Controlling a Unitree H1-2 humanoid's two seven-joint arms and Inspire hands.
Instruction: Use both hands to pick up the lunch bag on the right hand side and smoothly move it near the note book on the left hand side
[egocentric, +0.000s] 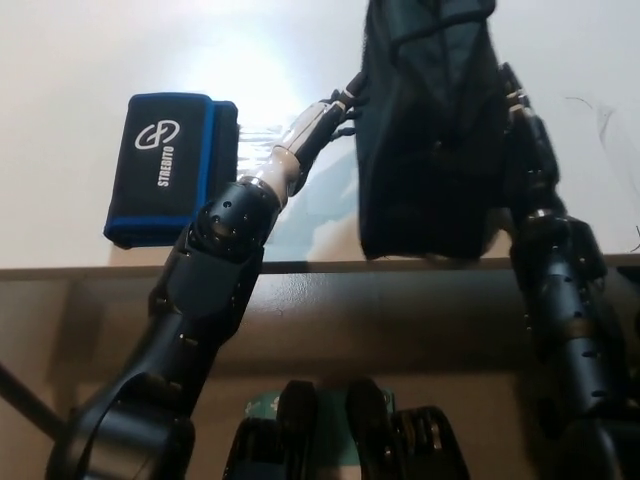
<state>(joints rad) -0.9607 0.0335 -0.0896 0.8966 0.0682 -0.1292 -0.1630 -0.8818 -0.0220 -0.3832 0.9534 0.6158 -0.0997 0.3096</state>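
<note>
The black lunch bag (432, 130) is standing upright toward the right of the white bench (60, 100), its lower edge near the bench's front edge. Both hands are pressing in on it from opposite sides. The left hand (335, 110) is reaching across from the lower left and meeting the bag's left side, its dark fingers (352, 92) lying extended against the fabric rather than curled around anything. The right hand (522, 125) is lying flat along the bag's right side, dark against dark, so how its fingers are set is hard to make out; they seem to be lying straight on the cloth. To the left, well apart from the bag, a black notebook (168, 165) with a blue border and white lettering is lying flat on the bench, just beside the left forearm.
</note>
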